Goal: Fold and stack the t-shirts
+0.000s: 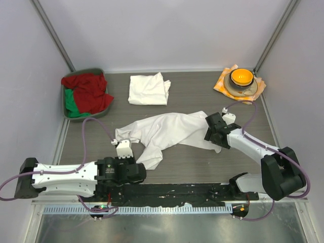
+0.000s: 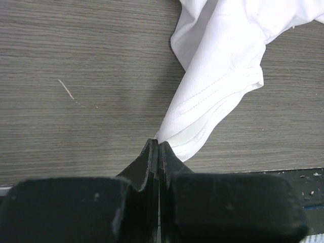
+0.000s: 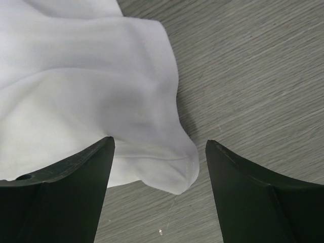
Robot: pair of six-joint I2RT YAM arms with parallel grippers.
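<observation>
A crumpled white t-shirt (image 1: 169,130) lies spread across the middle of the table. A second t-shirt (image 1: 148,89), folded, rests behind it toward the back. My left gripper (image 1: 142,164) (image 2: 158,143) is shut on the hem at the crumpled shirt's near-left end, and the cloth (image 2: 223,61) runs up and to the right from the fingertips. My right gripper (image 1: 210,132) (image 3: 158,152) stands open at the shirt's right end. A rounded corner of the cloth (image 3: 76,76) lies between its two fingers, touching neither.
A green bin (image 1: 68,114) holding red and green cloths sits at the back left. An orange bowl (image 1: 241,77) stands on a checked cloth (image 1: 218,85) at the back right. A black strip (image 1: 177,193) runs along the near edge. Walls close in on three sides.
</observation>
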